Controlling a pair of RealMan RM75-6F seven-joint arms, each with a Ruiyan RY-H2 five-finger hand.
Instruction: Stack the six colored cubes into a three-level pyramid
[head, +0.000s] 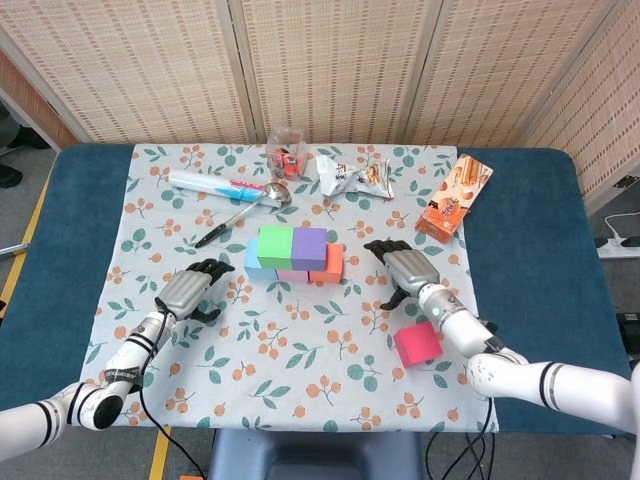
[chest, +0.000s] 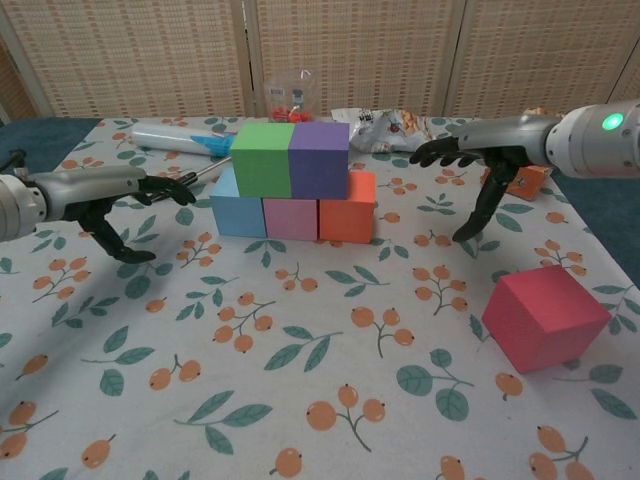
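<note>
A two-level stack stands mid-table: a green cube and a purple cube sit on a blue cube, a pink cube and an orange cube. A red cube lies alone at the front right. My right hand hovers open between the stack and the red cube, fingers spread, holding nothing; the chest view shows the right hand above the cloth. My left hand is open and low over the cloth, left of the stack.
At the back lie a white tube, a spoon, a plastic jar and a snack bag. An orange snack box sits at the back right. The floral cloth covers a blue table.
</note>
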